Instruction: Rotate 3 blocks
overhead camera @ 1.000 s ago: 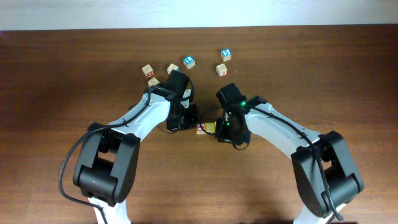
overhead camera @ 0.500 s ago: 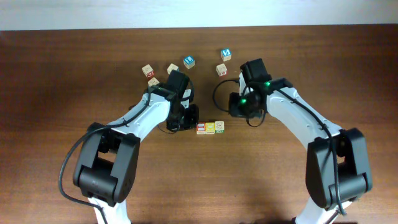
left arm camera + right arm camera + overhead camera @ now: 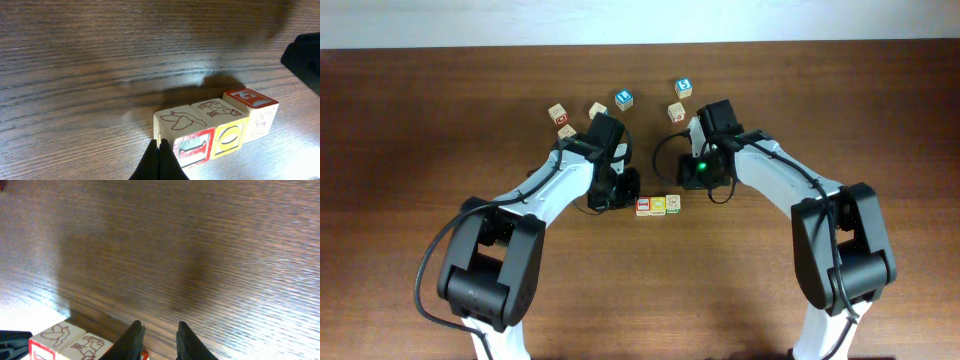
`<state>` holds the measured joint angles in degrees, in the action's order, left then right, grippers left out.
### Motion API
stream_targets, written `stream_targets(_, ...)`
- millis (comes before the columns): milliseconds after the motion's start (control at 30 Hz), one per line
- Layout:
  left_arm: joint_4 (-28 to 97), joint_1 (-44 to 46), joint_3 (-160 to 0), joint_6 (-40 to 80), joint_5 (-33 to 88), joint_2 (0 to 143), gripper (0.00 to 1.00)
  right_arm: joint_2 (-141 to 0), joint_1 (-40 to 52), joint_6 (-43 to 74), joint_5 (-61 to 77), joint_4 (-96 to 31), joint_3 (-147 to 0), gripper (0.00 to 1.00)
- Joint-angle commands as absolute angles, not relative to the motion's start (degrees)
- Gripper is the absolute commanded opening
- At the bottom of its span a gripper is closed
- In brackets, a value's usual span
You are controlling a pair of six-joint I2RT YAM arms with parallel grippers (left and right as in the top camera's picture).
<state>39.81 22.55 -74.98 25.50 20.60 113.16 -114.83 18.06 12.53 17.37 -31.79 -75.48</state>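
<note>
**Closed fingertip could shove the whole row of 3**

The left gripper (image 3: 159, 152), clenched on nothing, seems to touch the red-bordered block (image 3: 185, 135). The yellow-faced block (image 3: 224, 131) and end block (image 3: 256, 114) abut beyond it, so a push may slide all 3 instead of turning 1. The right gripper (image 3: 157, 332) is slightly parted and empty, with the row beside its fingers. No container shows; the blocks sit on the table (image 3: 100, 60).

On my dark wooden bench (image 3: 420, 150) I see a touching row: red-bordered block (image 3: 643, 206), yellow-faced block (image 3: 658, 205), green-marked block (image 3: 672, 203). Farther back lie a blue-faced cube (image 3: 624, 99), a second blue-faced cube (image 3: 683, 88) and pale cubes (image 3: 557, 113).
</note>
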Motion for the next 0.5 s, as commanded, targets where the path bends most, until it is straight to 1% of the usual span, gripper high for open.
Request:
stream_targets(0,39.97,22.72,-74.81,24.56,20.58,113.58,0.00,-115.68,19.25,10.72,18.26,-32.10,-75.85,0.24)
stream_targets(233,40.16,22.74,-74.81,24.56,20.60,113.58,0.00,-115.68,19.55,10.63,18.26,-33.76,-75.85,0.24)
stream_targets(467,40.16,22.72,-74.81,24.56,20.58,113.58,0.00,-115.68,19.55,7.70,19.33,-35.42,-75.85,0.24)
